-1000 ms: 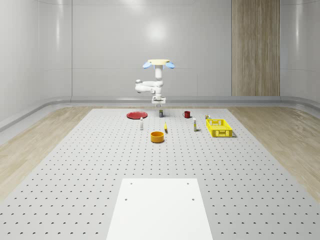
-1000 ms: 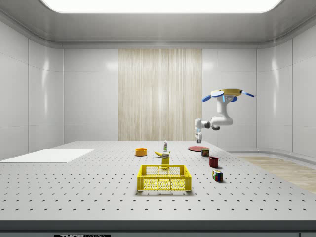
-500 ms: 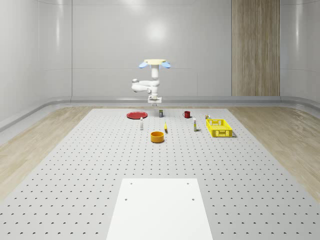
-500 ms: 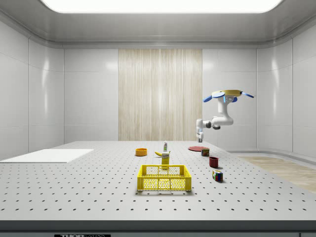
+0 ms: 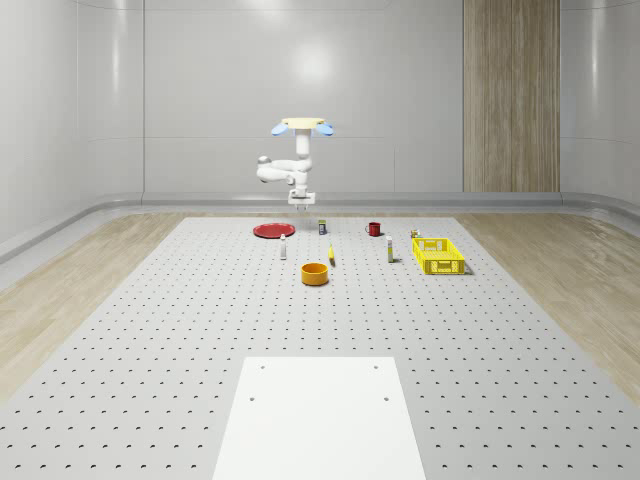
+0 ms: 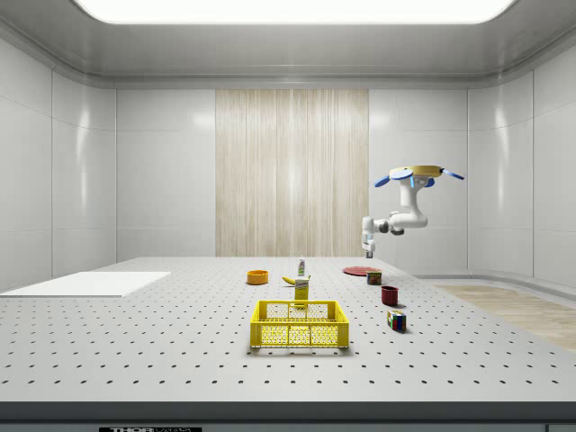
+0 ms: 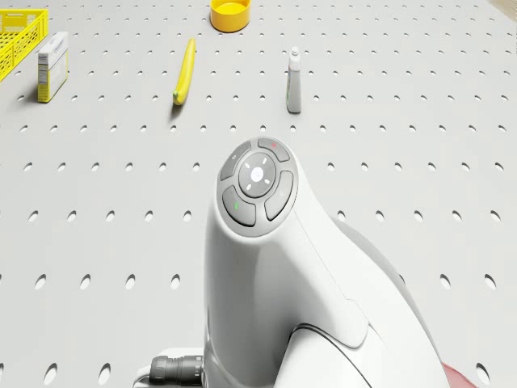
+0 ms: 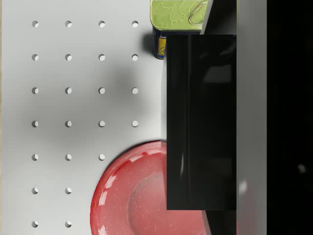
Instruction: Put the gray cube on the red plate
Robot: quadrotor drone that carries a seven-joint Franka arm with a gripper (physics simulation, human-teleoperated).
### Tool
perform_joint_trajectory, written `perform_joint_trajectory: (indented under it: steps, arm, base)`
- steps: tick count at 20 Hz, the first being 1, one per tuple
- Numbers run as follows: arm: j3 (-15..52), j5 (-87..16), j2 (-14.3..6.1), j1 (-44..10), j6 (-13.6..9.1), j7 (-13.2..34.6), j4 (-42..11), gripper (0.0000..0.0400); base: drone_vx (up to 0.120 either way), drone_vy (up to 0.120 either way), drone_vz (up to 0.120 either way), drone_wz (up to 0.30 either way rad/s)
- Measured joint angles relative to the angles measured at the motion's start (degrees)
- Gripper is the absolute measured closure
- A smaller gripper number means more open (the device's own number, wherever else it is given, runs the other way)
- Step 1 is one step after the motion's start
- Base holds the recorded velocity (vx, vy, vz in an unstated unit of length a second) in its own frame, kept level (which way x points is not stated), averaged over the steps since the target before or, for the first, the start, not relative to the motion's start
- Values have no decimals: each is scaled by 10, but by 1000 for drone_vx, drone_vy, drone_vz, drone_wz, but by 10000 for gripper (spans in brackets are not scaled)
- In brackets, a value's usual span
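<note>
The drone (image 5: 302,125) hovers over the far end of the table, just right of the red plate (image 5: 272,231) in the whole-scene view. Its white arm hangs down with the gripper (image 5: 300,203) well above the table, also seen from the side as gripper (image 6: 365,245). In the wrist view the black fingers (image 8: 200,122) are shut on the gray cube (image 8: 251,98), a gray strip between them. Below lies the red plate (image 8: 142,196), partly under the gripper (image 8: 252,205). The plate (image 6: 362,270) rests flat on the table.
A green-topped can (image 8: 173,14) stands near the plate. An orange bowl (image 5: 315,273), a banana (image 7: 185,73), a small bottle (image 7: 294,81), a red mug (image 5: 373,229) and a yellow crate (image 5: 438,255) sit nearer the camera. A white pad (image 5: 320,415) lies at the front.
The drone, arm and gripper have shifted toward the whole-scene view's left, from above the can to closer over the red plate. The objects on the table have not moved.
</note>
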Motion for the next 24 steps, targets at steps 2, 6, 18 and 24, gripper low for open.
perform_joint_trajectory:
  steps: [2,6,18,24]
  arm:
    - [0,1,-1,0,1,0,0,149]
    - [1,2,-4,-1,4,1,0,149]
    - [2,4,-11,-2,10,2,0,149]
    - [2,5,-14,-3,13,2,0,149]
  base:
    - [0,-120,0,0]
    - [-90,-120,0,0]
    - [0,-120,-77,0]
    - [0,-120,0,0]
